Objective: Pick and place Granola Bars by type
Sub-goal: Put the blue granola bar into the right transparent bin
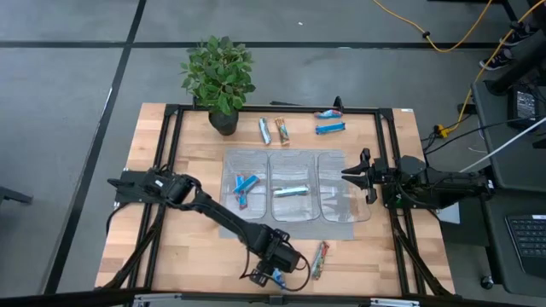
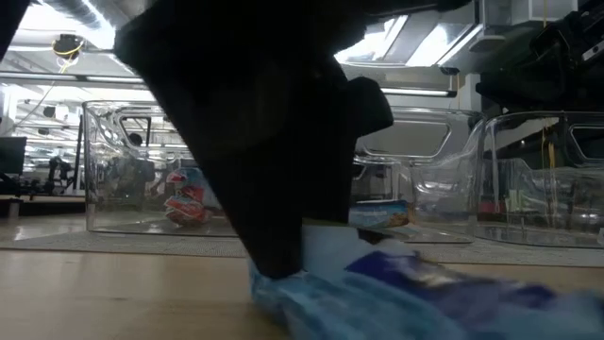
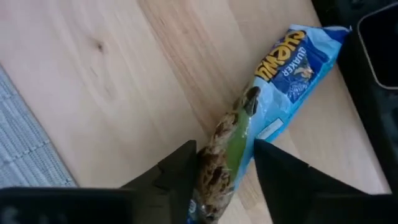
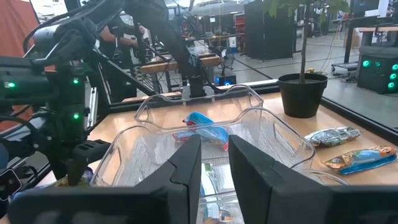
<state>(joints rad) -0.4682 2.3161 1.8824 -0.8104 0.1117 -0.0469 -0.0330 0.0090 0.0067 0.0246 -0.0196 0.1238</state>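
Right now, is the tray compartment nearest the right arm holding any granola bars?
No: in the high view the right-hand compartment of the clear tray looks empty, while blue bars lie in the left and middle ones.

This is a robotics lab or workshop floor. A wooden tabletop (image 1: 153,256) framed in black metal rails stands on grey concrete floor (image 1: 68,85) marked with dark lines. Just right of the tabletop, yellow cables (image 1: 452,38) trail across the floor towards a desk with a keyboard (image 1: 525,247). Beyond the tabletop's far edge, the right wrist view shows equipment racks with green indicator lights (image 4: 373,62), more workbenches and dark machines. The low view shows bright ceiling lights (image 2: 415,42) over an open hall behind the tabletop.
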